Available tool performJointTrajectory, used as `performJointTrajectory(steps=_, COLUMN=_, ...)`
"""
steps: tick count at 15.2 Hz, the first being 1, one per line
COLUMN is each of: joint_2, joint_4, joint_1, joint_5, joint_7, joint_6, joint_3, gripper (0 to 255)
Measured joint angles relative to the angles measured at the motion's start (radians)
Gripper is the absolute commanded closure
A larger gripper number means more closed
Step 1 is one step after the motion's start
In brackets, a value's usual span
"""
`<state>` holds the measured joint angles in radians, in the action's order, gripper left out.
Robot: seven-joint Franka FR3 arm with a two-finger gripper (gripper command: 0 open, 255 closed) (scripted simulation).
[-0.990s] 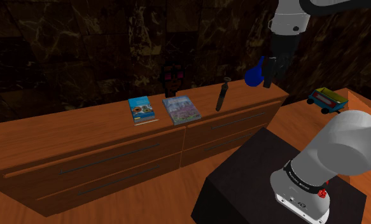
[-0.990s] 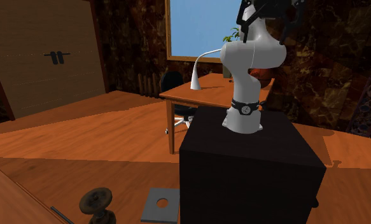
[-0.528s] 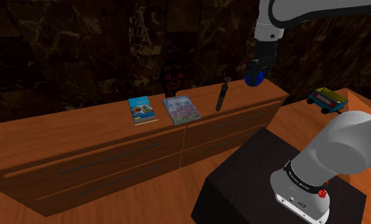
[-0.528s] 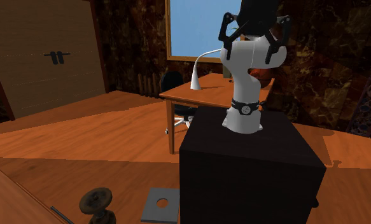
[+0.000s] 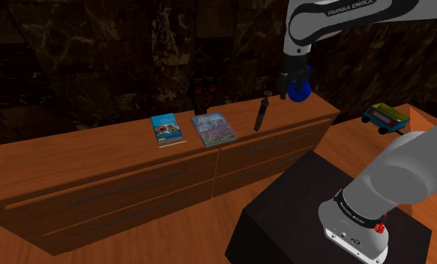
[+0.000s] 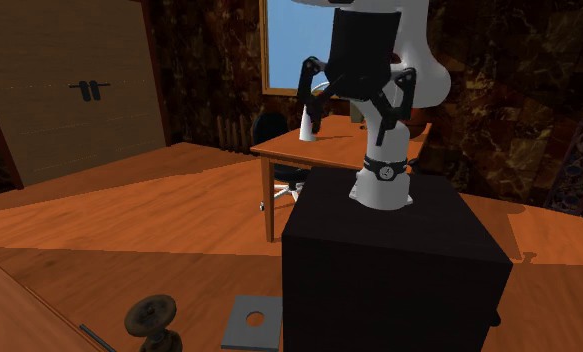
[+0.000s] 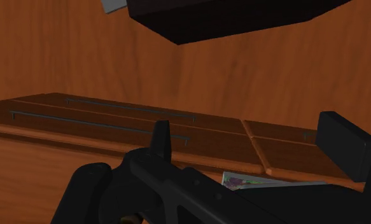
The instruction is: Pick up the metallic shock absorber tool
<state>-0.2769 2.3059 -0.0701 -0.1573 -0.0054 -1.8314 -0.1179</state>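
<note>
Two books [image 5: 168, 129] flat on a long wooden dresser [image 5: 97, 187] in the shoulder view, side by side near its middle. Behind them, by the wall, a small dark figure [image 5: 202, 88], hard to make out. Next, the shock absorber tool [image 5: 261, 112]: a thin dark stick standing on the dresser top, apart from the books, bare wood all around it. Further right, the gripper [image 5: 287, 88] up in the air over the dresser's right end, apart from the tool, with a blue thing [image 5: 303, 91] half hidden behind it. Past the dresser's edge, a little toy car [image 5: 384, 116] on the wooden floor. Low on that view's right, the black stand [image 5: 299, 217].

Second exterior view: a grey square plate [image 6: 252, 322] on the floor, then a desk [image 6: 324, 150] with a white lamp [image 6: 304, 133], and the claw seen from the front, fingers [image 6: 309, 100] spread wide, nothing between them.

Wrist view: drawer fronts [image 7: 114, 124] with thin handles, one book's corner, and a black lump [image 7: 146, 191] too close to name.
</note>
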Motion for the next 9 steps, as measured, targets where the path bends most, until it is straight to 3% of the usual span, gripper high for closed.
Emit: performJointTrajectory(steps=9, joint_2=0.319, joint_4=-0.203, joint_1=-0.041, joint_5=-0.012, joint_7=-0.031, joint_6=-0.125, joint_3=-0.052, gripper=0)
